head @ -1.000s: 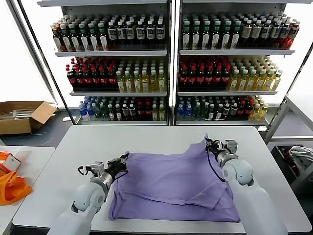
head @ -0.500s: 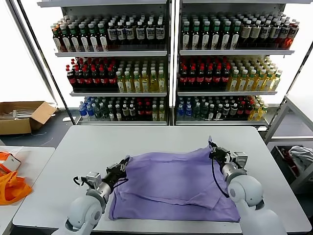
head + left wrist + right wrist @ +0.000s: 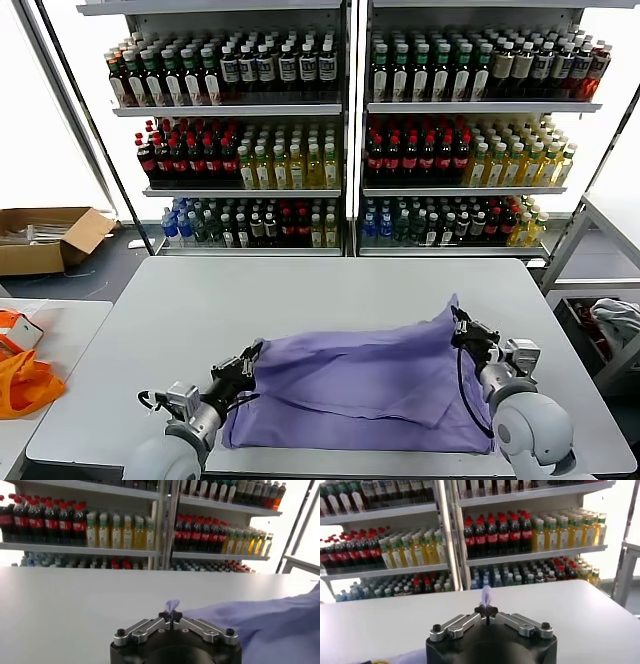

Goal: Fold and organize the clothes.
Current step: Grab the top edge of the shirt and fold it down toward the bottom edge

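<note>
Lavender cotton is what you have in front of you: a short-sleeved T-shirt [image 3: 360, 385] spread on the near half of the grey surface [image 3: 250, 300], plain side up, with soft creases and one layer doubled over another along its near edge. No print shows from your head camera. Your left gripper [image 3: 247, 362] has its jaws clenched on the shirt's far left corner, and in the left wrist view a small tip of purple cloth pokes up between the closed jaws [image 3: 171, 615]. Your right gripper [image 3: 459, 322] grips the far right corner the same way, lifting it into a small peak above the surface; the right wrist view shows a sliver of fabric pinched at the jaws [image 3: 486, 609]. Between the two grips the far edge sags slightly. Shelves of bottles [image 3: 340, 130] stand behind.
</note>
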Robot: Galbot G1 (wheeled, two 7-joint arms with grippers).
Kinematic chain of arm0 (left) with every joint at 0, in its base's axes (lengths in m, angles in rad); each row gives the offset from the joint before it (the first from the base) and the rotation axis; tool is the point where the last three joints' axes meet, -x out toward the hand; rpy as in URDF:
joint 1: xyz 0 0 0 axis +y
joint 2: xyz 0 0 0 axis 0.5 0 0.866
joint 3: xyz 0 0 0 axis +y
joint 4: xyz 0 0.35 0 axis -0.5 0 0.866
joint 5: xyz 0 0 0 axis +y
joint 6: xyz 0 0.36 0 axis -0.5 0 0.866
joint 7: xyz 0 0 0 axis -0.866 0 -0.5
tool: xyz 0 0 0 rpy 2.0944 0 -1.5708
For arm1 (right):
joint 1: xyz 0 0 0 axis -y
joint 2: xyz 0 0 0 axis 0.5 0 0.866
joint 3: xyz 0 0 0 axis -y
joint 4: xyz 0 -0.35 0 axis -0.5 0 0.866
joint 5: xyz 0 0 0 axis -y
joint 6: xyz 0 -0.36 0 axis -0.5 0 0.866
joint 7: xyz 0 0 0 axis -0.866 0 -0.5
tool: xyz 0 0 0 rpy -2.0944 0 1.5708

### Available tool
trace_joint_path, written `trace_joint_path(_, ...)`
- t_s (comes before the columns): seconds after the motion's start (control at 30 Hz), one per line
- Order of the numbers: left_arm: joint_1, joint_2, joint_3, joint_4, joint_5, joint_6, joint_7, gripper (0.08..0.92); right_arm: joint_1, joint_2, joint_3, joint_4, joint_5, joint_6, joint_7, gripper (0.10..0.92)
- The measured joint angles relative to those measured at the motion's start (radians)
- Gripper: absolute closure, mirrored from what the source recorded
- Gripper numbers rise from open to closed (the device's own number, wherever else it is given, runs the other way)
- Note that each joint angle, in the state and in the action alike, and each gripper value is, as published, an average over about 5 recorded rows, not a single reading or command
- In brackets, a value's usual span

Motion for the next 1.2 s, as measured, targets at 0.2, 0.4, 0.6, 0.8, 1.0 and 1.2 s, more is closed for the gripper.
trace_joint_path(0.2,0.045,0.008,-0.01,-0.027,0.018,-0.005,0.006,0.915,-0.052,-0.009,0.009,0.025,-0.01,0.004,0.001,0.919)
trace_joint_path(0.4,0.081,0.004,-0.014,-0.047,0.036,-0.014,0.012,0.915,-0.106,-0.013,0.006,0.056,-0.034,0.004,0.01,0.919)
trace_joint_path(0.6,0.105,0.004,-0.025,-0.053,0.046,-0.02,0.014,0.915,-0.162,-0.023,0.006,0.087,-0.062,-0.006,0.023,0.919)
trace_joint_path(0.8,0.113,0.007,-0.031,-0.046,0.051,-0.026,0.02,0.915,-0.215,-0.025,0.004,0.12,-0.089,-0.016,0.037,0.919)
trace_joint_path(1.0,0.112,0.004,-0.025,-0.033,0.059,-0.033,0.024,0.915,-0.25,-0.022,-0.004,0.128,-0.12,-0.019,0.046,0.919)
trace_joint_path(1.2,0.108,0.004,-0.024,-0.015,0.061,-0.036,0.029,0.915,-0.267,-0.025,-0.008,0.12,-0.148,-0.02,0.054,0.919)
